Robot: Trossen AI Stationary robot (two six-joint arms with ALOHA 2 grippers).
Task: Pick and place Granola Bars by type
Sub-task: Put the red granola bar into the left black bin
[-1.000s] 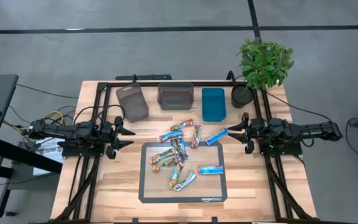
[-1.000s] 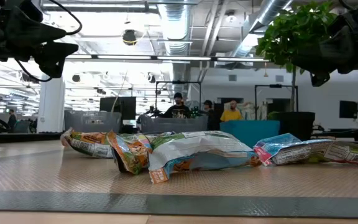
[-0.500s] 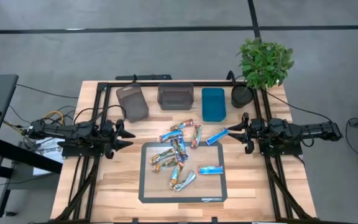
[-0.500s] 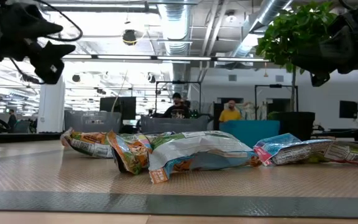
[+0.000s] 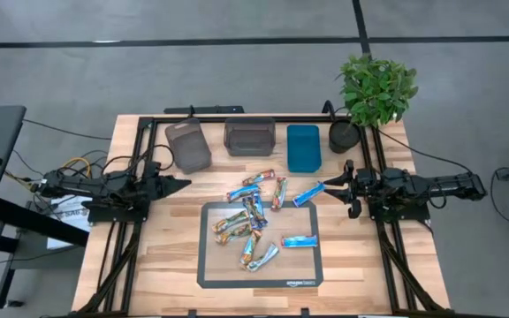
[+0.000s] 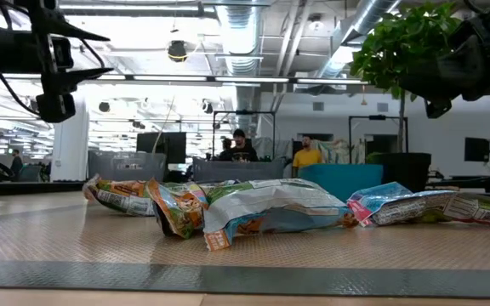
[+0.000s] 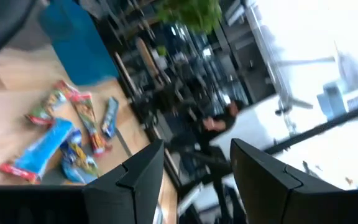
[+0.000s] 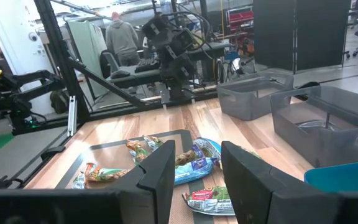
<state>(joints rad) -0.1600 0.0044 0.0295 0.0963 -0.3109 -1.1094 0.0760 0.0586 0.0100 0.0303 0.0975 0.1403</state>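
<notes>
Your left pincer hangs above the counter at its left edge, released and holding nothing, pointing toward the bars. Your right pincer waits over the right edge, likewise parted and bare. The bars lie in a loose heap on the dark mat and just past its far rim; none is in a bin yet, so sorting has, by the look of it, not begun. The risk lies in that heap: in the low view the wrappers overlap and lean on one another, so if you come down into the middle you may pinch two types at once, or drag a neighbour off the mat. Crinkled foil is slippery and puffed with air, and a grip at a sealed end could slide off during the lift. Start instead with a loner: the blue bar near your right pincer, or the blue one at the mat's right side, both apart from the pile. The two grey bins and the blue bin stand in a row at the far side with the plant beside them; a high carry on the right could brush its leaves.
</notes>
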